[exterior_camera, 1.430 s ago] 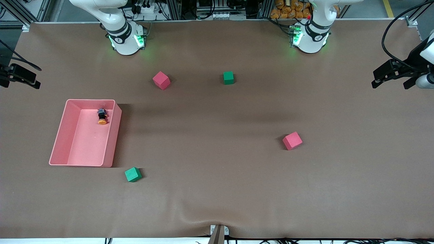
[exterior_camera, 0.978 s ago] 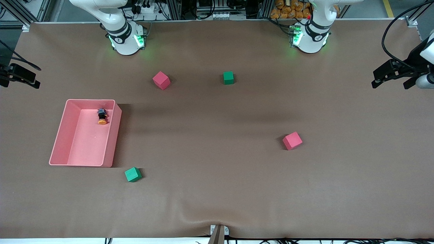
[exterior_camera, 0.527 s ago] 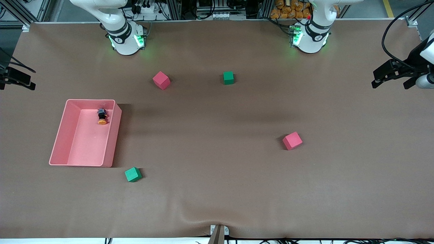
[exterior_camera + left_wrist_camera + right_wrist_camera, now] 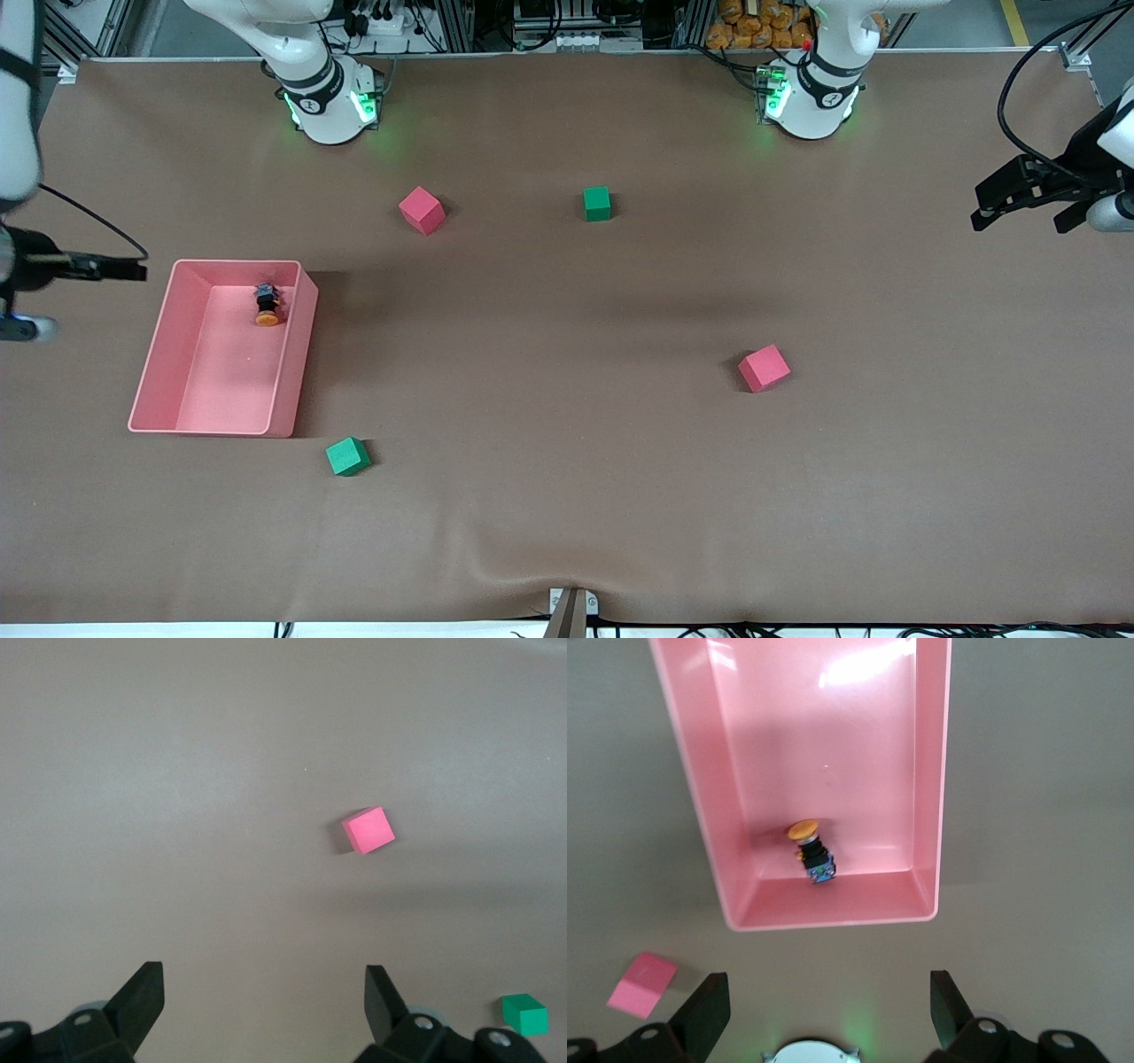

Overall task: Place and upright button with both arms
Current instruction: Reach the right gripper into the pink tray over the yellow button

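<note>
The button [image 4: 267, 306] lies on its side in a pink tray [image 4: 297, 354], in the corner closest to the right arm's base, with its orange cap pointing toward the front camera. The right wrist view looks straight down on the button [image 4: 811, 850] and the tray [image 4: 930, 771]. My right gripper [image 4: 828, 988] hangs high over the table by the tray, open and empty. My left gripper [image 4: 1019, 208] waits high over the left arm's end of the table. In the left wrist view the left gripper [image 4: 263, 981] is open with nothing in it.
Two pink cubes [image 4: 421, 210] [image 4: 764, 368] and two green cubes [image 4: 597, 203] [image 4: 347, 456] are scattered on the brown table cover. The right arm's base [image 4: 806, 1052] shows between the right fingers. A pink cube [image 4: 368, 829] lies below the left gripper.
The right arm's hand has swung in at the right arm's end of the table, closer to the tray, and its white forearm now shows at the view's corner. The left arm has not moved.
</note>
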### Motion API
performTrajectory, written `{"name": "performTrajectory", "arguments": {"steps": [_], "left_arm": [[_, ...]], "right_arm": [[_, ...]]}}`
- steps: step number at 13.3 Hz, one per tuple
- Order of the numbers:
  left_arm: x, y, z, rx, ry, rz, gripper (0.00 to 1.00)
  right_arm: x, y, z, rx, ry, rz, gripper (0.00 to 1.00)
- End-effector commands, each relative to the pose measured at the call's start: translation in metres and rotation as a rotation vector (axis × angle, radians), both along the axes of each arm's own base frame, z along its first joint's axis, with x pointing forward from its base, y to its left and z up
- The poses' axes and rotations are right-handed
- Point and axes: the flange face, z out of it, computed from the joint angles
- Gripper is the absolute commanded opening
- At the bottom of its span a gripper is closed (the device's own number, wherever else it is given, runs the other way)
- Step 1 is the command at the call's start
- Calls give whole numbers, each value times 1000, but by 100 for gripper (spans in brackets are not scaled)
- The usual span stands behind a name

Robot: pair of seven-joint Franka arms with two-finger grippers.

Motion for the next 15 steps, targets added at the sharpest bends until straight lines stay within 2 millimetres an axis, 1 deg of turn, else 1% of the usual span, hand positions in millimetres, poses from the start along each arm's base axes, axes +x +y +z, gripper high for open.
{"name": "performTrajectory", "arguments": {"steps": [1, 3, 4, 6, 8, 10, 12, 14, 15], "left_arm": [[1, 0, 4, -5, -2, 2, 100], [1, 0, 4, -5, -2, 2, 100], [2, 0, 3, -5, -1, 2, 100], [3, -1, 2, -5, 2, 1, 100], [3, -1, 2, -5, 2, 2, 100], [3, -1, 2, -5, 2, 2, 100], [3, -1, 2, -5, 2, 1, 100], [3, -1, 2, -5, 2, 1, 100], [3, -1, 2, -5, 2, 1, 100]], "right_arm": [[-21, 6, -34, -9, -19, 27, 100], [-29, 8, -75, -14, -58, 33, 100], [-36, 8, -101, -17, -84, 36, 100], [-57, 15, -151, -19, -127, 44, 100], [-74, 23, -188, -22, -162, 59, 100], [-89, 36, -213, -21, -178, 80, 100], [-98, 41, -229, -21, -184, 89, 100], [-100, 38, -253, -23, -180, 84, 100], [-101, 38, -261, -24, -181, 85, 100]]}}
